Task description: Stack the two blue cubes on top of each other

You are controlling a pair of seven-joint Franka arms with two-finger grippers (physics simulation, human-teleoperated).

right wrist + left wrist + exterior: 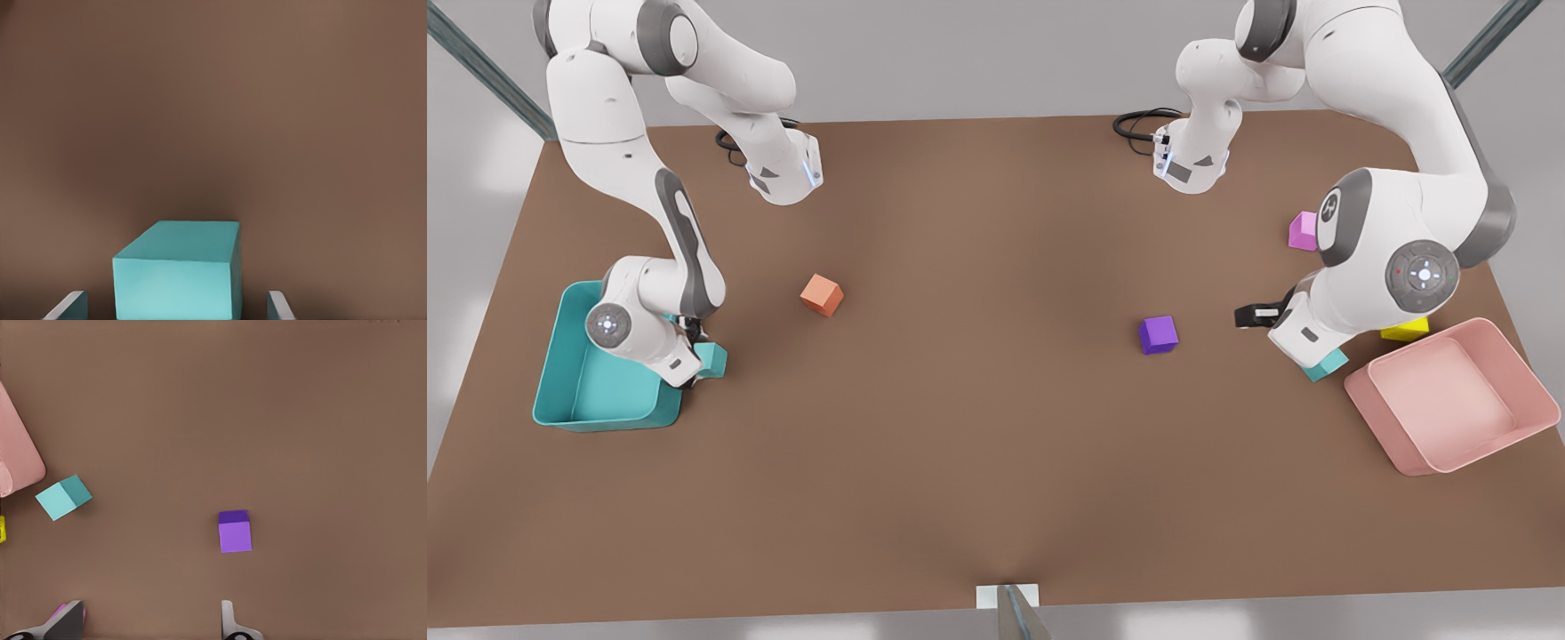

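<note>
1. Both targets sit flat on the bench (pixel 996 462), well apart. First teal cube (pixel 713 359) is just beside the teal bin (pixel 560 404) on the front view's left. Second teal cube (pixel 1327 364) is near the pink bin (pixel 1405 449) on the front view's right.
2. Handling, my read: small rigid matte blocks, likely light, with flat faces that won't crush. The matte finish should give decent grip. Pinch two opposite side faces at mid-height and keep the top and bottom faces free for stacking.
3. Right gripper (pixel 175 312) is low over the first teal cube (pixel 177 270). Its fingers (pixel 70 305) are spread and straddle the cube with a gap on each side, so no contact yet. It is roughly centred and squared to the side faces, so it looks ready to close.
4. Left gripper (pixel 150 628) hangs above the bench on the pink-bin side. Its fingers (pixel 230 623) are spread wide and hold nothing. The second teal cube (pixel 63 497) lies off to one side of it, not between the fingers. The purple cube (pixel 235 532) is nearer its line and is not a target.
5. Risk: an off-centre close could skid or twist the first teal cube against the teal bin wall.
</note>
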